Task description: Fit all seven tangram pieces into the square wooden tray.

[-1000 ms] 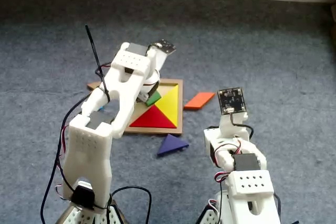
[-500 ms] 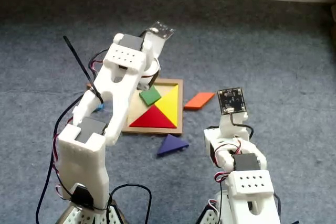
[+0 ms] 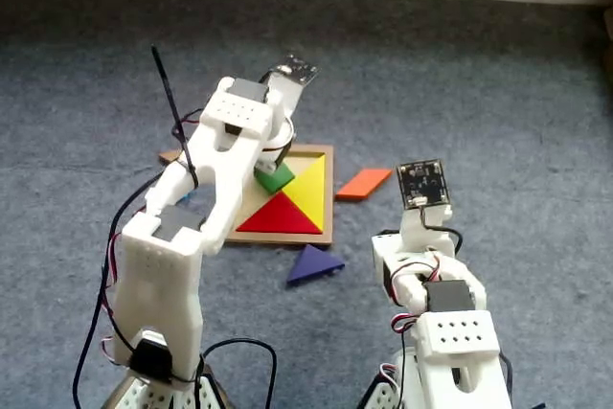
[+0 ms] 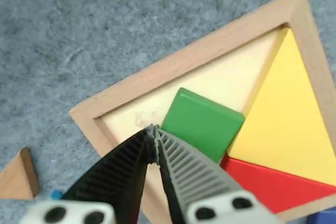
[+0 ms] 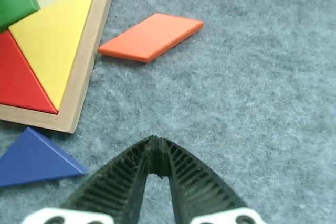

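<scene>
Just beside the left gripper [image 4: 153,132], its jaws pressing together on nothing, the green square tangram piece [image 4: 202,124] is lying askew inside the square wooden tray [image 4: 173,64], seemingly touching the yellow triangular piece [image 4: 283,108]; the right gripper [image 5: 153,145], likewise closed, is hovering farther off.

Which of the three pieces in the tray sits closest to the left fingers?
The green square, right beside the left gripper; the yellow triangle and red triangle lie beyond it.

We see the wooden tray [image 3: 329,193] holding a red triangle [image 3: 280,215], yellow triangle [image 3: 311,189] and green square [image 3: 276,177]; an orange parallelogram [image 3: 364,183] and blue triangle [image 3: 313,263] lie near it, outside.
</scene>
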Robot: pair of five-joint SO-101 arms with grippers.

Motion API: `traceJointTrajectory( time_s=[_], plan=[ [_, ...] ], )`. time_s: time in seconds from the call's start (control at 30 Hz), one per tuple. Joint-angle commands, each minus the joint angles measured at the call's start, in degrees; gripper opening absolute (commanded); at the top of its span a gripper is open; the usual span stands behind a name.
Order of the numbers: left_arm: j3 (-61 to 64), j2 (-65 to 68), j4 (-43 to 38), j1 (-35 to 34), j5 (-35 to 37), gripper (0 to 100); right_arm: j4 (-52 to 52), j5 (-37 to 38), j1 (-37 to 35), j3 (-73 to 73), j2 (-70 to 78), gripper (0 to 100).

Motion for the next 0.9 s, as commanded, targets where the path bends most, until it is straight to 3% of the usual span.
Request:
traceJointTrajectory(
  time_s=[0.0,0.2,0.47,0.67,0.87],
  plan=[
    [-0.84,-0.22,2.99,4.09,0.35,0,-1.45,0.79,0.57,-0.57,-0.92,0.6],
    [-0.40,-2.33,3.69,7.78,0.44,0,-2.86,0.79,0.57,-0.48,-0.75,0.6],
    [-0.22,-7.25,3.43,5.49,0.79,0,-2.86,0.79,0.57,-0.48,-0.75,0.6],
    [-0.40,-7.87,3.43,4.18,4.92,0,-2.86,0.79,0.57,-0.48,-0.75,0.6],
    [1.71,-5.85,-3.60,3.21,4.92,0,-2.86,0.79,0.57,-0.48,-0.75,0.6]
  ],
)
